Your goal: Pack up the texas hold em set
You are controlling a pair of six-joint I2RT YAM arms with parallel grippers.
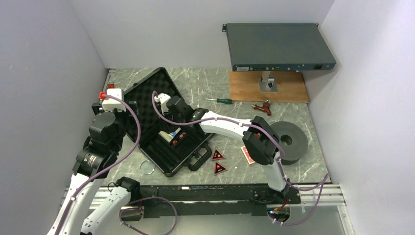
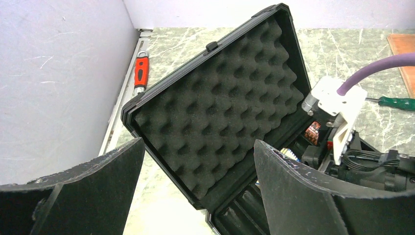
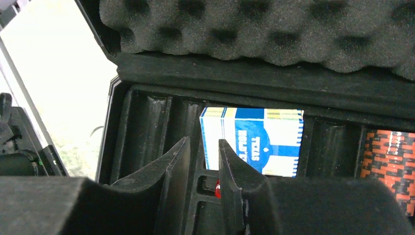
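The black briefcase (image 1: 147, 95) lies open, its egg-crate foam lid (image 2: 220, 103) leaning back. My right gripper (image 1: 172, 126) reaches into its tray (image 3: 147, 117). Its jaws (image 3: 203, 141) stand a narrow gap apart with nothing between them, just above a divider. The blue card deck (image 3: 252, 139) lies in the tray right behind the fingertips. A red-black chip roll (image 3: 389, 156) lies to its right. A red card deck (image 1: 248, 155) and two red-black triangular tokens (image 1: 218, 155) lie on the table right of the case. My left gripper (image 2: 199, 142) is open and empty at the lid's left corner.
A black round disc (image 1: 289, 142) sits right of the red deck. A grey rack-mount box (image 1: 279, 46) stands over a wooden board (image 1: 269, 87) at the back. A green-handled screwdriver (image 1: 220, 100) and a red-handled tool (image 2: 141, 71) lie on the table. The left wall is close.
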